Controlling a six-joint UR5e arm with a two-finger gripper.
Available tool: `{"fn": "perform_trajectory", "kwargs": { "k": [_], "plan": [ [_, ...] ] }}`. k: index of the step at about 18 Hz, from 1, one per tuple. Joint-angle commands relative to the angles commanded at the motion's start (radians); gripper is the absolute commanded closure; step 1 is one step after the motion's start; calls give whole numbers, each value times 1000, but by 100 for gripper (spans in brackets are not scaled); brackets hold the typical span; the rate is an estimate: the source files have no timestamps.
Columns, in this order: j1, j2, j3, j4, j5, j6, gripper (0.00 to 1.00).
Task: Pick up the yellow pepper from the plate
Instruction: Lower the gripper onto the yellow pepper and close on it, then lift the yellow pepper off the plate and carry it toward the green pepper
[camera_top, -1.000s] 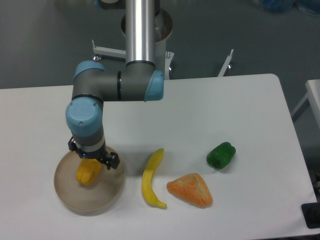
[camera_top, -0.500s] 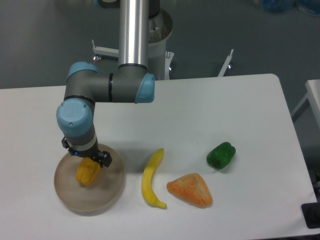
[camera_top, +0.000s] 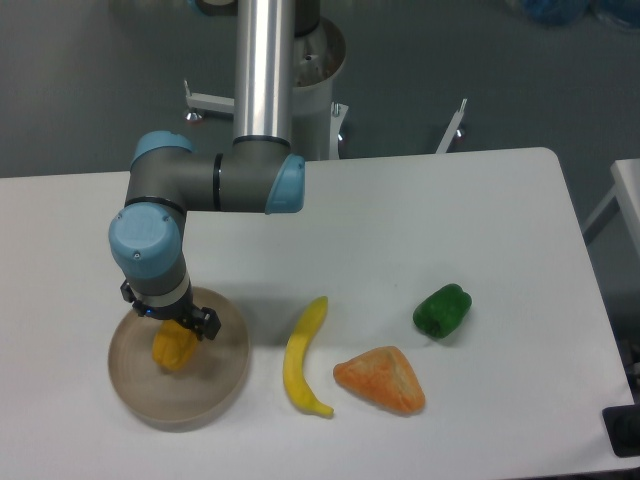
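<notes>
Yellow pepper (camera_top: 173, 347): small, blocky, orange-yellow, with lobed sides; it sits inside the plate, a little left of the plate's middle and toward its far side. Its top is covered by the arm's wrist, so no stem can be made out.
Plate (camera_top: 215, 390): round, shallow, beige-tan, with a low rim, much wider than the pepper; it lies at the near left of the worktop, and its far rim is partly hidden behind the wrist.
End effector (camera_top: 172, 328): it is directly above the pepper, at the pepper's top. The fingers are partly masked by the wrist and its dark flange, but I can tell from here that they are spread wide, though not whether they touch the pepper.
Arm (camera_top: 160, 245): grey links with light blue joint caps; the silver tube runs up and is cut off by the top edge.
Banana (camera_top: 303, 355): long, curved, yellow, lying on the worktop just right of the plate and apart from it.
Orange lump (camera_top: 381, 380): triangular, to the right of the banana's near end, close to it.
Green pepper (camera_top: 442, 310): farther right and a little farther back, apart from the orange lump.
Worktop (camera_top: 420, 220): white, with rounded corners; its near edge is cut off by the frame.
</notes>
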Motion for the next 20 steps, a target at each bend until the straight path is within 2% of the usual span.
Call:
{"fn": "perform_trajectory", "kwargs": {
  "k": [1,3,4,6,13,17,20],
  "plan": [
    [0,2,0,2,0,2,29],
    [2,0,0,2,0,9,48],
    [0,2,0,2,-2,11,55],
    [0,2,2,2,-2,15,61],
    [23,12,21,-3,2,38,64],
    [72,51,26,-17,11,127,63],
    [162,92,21,-21,18,225,63]
  ]
}}
